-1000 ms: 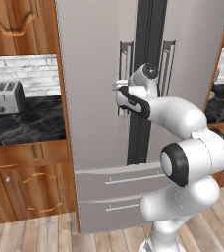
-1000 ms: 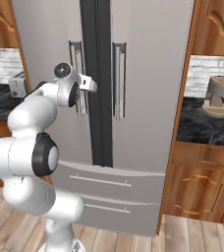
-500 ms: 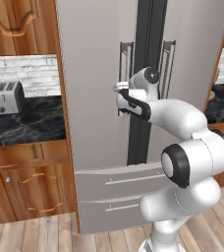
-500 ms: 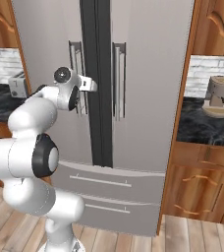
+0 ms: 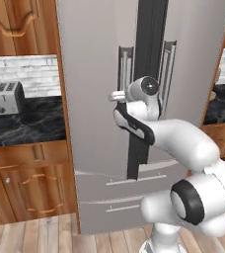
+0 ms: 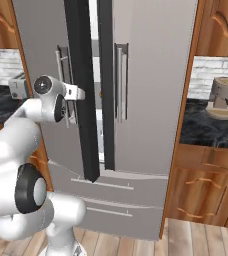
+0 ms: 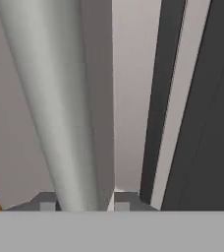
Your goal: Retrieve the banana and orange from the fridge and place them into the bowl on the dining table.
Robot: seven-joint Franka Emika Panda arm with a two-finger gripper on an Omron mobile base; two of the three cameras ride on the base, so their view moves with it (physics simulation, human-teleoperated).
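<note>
While the left door (image 6: 56, 75) of the fridge (image 5: 94, 99) now stands a little ajar, a narrow white gap shows between its dark edge and the right door (image 6: 151, 75), which leaves little room to reach inside. A second ago both doors were flush and the claw was wide; now the gripper (image 7: 82, 204) is closed around the handle (image 7: 60, 108), a smooth grey round bar. Beside the fridge a toaster (image 5: 7, 97) sits on the black veined counter (image 5: 25, 123)
</note>
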